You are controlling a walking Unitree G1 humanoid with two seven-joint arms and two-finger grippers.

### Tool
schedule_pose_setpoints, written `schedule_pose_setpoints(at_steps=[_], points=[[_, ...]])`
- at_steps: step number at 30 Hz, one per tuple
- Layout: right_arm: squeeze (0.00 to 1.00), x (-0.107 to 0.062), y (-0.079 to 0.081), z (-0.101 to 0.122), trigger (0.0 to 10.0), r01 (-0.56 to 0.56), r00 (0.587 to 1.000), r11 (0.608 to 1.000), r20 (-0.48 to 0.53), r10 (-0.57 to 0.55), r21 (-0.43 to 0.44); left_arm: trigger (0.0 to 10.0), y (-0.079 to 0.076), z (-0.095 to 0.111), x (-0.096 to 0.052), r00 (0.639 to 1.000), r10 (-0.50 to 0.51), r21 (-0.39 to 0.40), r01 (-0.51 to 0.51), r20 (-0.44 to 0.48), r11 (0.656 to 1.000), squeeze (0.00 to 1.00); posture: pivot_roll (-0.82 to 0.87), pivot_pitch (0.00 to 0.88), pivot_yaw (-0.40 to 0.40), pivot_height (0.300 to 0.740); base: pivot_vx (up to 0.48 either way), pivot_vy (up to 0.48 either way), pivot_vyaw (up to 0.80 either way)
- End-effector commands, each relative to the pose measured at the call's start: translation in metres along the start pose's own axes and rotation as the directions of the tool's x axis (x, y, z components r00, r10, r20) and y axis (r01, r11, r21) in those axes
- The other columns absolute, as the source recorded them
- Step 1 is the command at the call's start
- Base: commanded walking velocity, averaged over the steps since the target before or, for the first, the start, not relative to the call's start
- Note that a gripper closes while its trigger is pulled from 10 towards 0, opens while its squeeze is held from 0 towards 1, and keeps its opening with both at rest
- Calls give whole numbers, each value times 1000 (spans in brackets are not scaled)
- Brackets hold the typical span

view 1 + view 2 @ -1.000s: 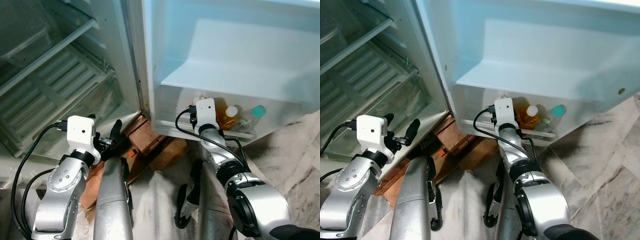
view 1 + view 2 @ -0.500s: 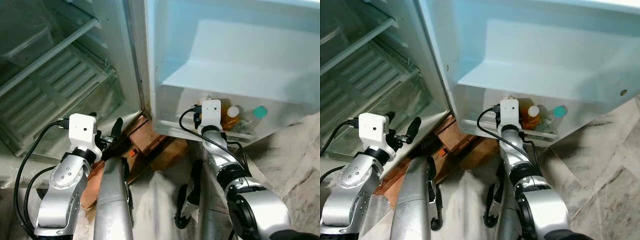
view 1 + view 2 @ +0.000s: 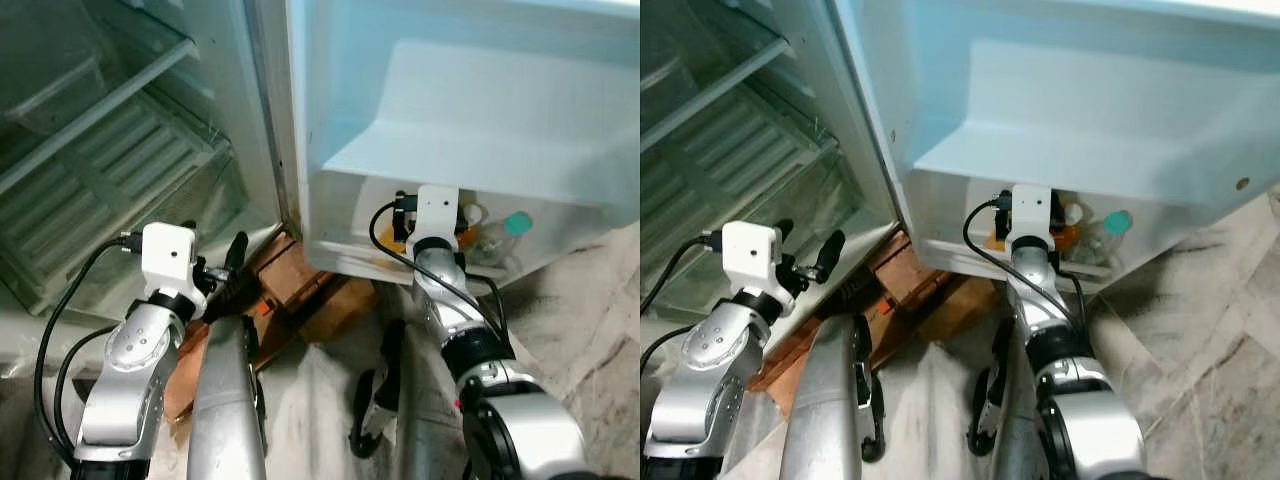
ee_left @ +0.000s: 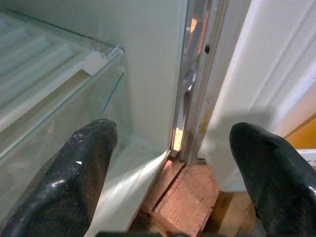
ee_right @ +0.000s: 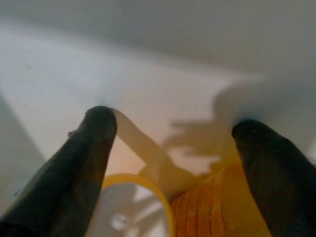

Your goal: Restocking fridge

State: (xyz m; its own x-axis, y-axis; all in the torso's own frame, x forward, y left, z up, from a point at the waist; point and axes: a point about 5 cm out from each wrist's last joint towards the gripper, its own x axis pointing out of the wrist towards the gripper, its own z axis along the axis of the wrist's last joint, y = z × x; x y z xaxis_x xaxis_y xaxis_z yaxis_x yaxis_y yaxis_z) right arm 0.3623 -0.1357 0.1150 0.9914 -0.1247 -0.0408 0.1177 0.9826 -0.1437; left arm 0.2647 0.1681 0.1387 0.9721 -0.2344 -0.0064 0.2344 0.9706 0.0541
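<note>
Two grippers noted: right gripper (image 5: pixel 173 163) stood open around an orange bottle (image 5: pixel 217 207) in the door bin (image 3: pixel 340 235), at one o'clock; release looked complete, withdrawal due next. Left gripper (image 4: pixel 173 163) hung open, empty.

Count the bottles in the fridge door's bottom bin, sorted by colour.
Orange bottles: 2
Clear bottle with teal cap: 1
Total: 3
</note>
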Motion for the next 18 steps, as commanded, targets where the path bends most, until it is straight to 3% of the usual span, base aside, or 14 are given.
schedule_pose_setpoints(at_steps=[1, 6, 12, 14, 18], points=[[1000, -3, -1, 1, 10000, -21, 1000, 1000, 1, 21, -5, 10000, 0, -6, -1, 1000, -5, 0, 5, -22, 1000, 0, 178, 229, 3, 571, 0, 0, 0], [1000, -12, -1, 17, 10000, -98, 993, 995, 67, 98, -7, 10000, 1, -8, 1, 1000, -2, 0, 2, -16, 1000, 0, 162, 198, -3, 571, 0, 0, 0], [1000, -26, -2, 17, 10000, -114, 990, 993, 88, 114, 1, 10000, 0, -13, -1, 1000, 9, -8, -9, -18, 1000, 0, 150, 161, -10, 571, 0, 0, 0], [1000, -47, 0, 8, 10000, -163, 985, 984, 63, 159, 67, 10000, 1, -18, -5, 999, 28, -17, -28, -25, 999, 0, 141, 137, 0, 571, 0, 0, 0], [1000, -78, -2, 5, 10000, -265, 963, 961, 74, 260, 75, 10000, 4, -24, -9, 997, 54, -14, -55, -46, 998, 0, 119, 99, 11, 571, 0, 0, 0]])
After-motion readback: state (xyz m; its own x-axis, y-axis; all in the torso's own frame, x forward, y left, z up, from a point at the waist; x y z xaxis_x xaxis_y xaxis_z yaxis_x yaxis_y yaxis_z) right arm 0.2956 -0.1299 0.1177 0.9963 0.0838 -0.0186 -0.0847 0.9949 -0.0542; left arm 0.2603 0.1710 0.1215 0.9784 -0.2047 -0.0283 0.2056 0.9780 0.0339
